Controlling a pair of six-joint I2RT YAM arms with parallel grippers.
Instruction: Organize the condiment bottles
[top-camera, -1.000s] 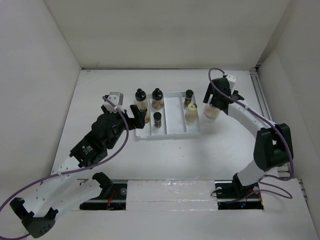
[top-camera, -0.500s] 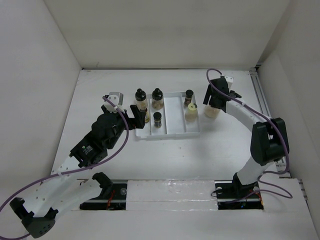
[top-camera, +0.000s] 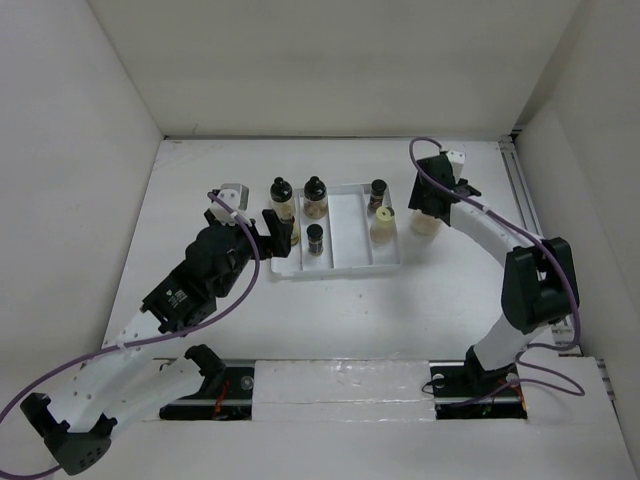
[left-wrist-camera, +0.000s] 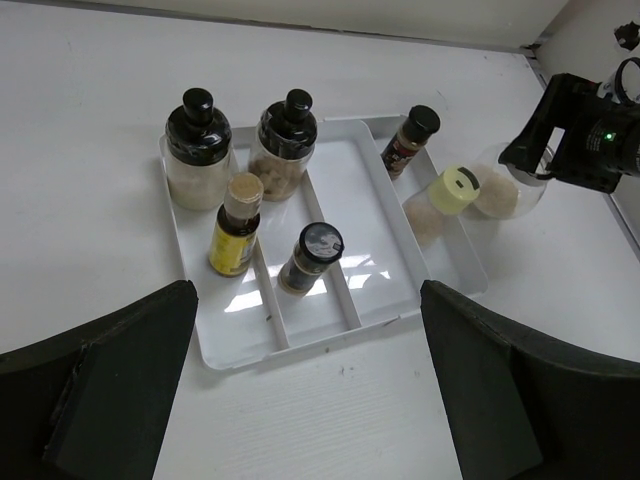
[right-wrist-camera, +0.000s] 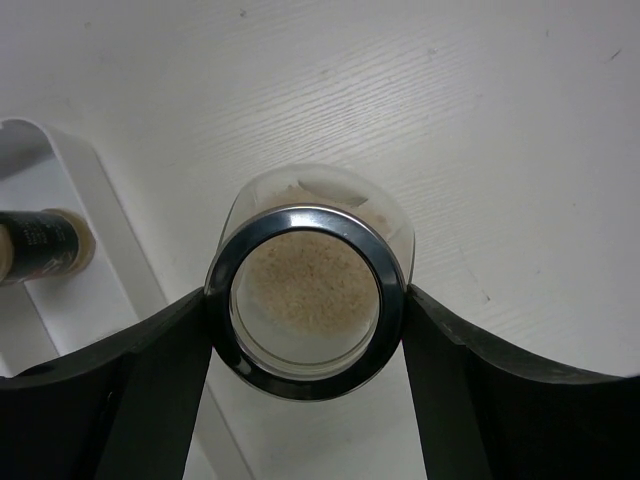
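Note:
The white divided tray (top-camera: 340, 268) holds six condiment bottles: two black-capped with beige contents (left-wrist-camera: 197, 145) (left-wrist-camera: 285, 145), one yellow (left-wrist-camera: 235, 225), two dark ones (left-wrist-camera: 310, 258) (left-wrist-camera: 410, 140), and a pale one with a yellow cap (left-wrist-camera: 445, 200). A squat, wide jar (right-wrist-camera: 306, 300) of beige powder stands on the table just right of the tray (top-camera: 425, 222). My right gripper (right-wrist-camera: 306, 300) is closed on its metal rim, one finger on each side. My left gripper (left-wrist-camera: 308, 330) is wide open and empty above the tray's near edge (left-wrist-camera: 300, 345).
White walls enclose the table on the left, back and right. A rail (top-camera: 520, 200) runs along the right edge. Bare table lies in front of the tray (top-camera: 340, 320). The right arm (top-camera: 480, 225) arches over the table's right side.
The right gripper has shifted slightly back and left over the squat jar, which stays in place. The left arm has barely moved.

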